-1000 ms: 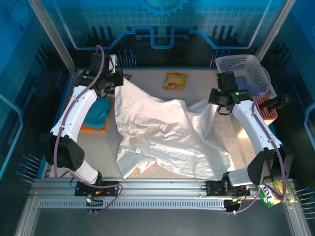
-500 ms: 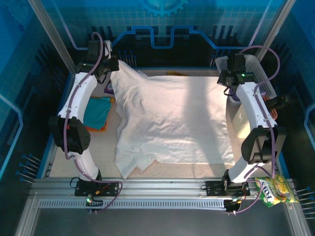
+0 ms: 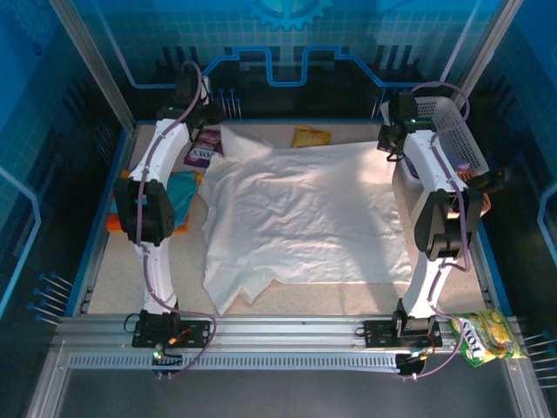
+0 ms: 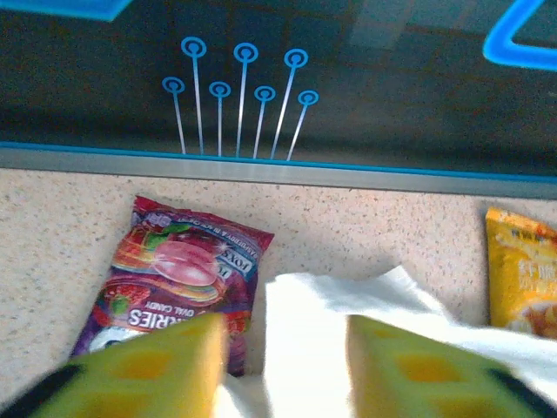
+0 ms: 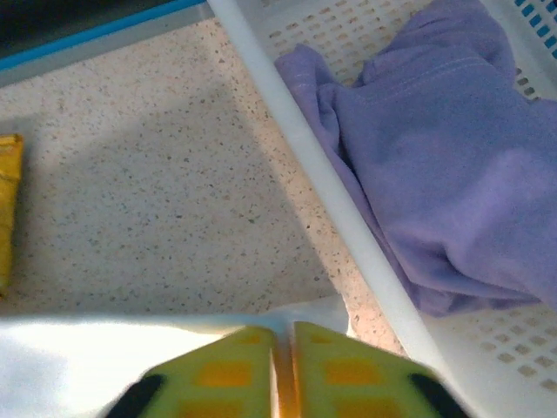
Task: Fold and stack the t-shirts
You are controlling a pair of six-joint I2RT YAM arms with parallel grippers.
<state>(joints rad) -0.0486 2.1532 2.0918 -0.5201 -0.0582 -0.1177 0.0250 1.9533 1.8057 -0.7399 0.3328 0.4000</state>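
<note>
Since the white t-shirt (image 3: 305, 218) lies spread flat on the table (image 3: 113, 274), running from its 2 far corners back toward the robot, the left gripper (image 4: 283, 366) sits open over the far left corner & the right gripper (image 5: 285, 353) looks pinched shut on the far right 1, each equally near.

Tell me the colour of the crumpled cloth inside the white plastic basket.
Pale purple; the crumpled cloth shows best in the right wrist view.

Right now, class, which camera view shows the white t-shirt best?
The top external view: the whole white t-shirt lies spread out. The left wrist view shows a corner at the left gripper; the right wrist view, an edge at the right gripper.
</note>
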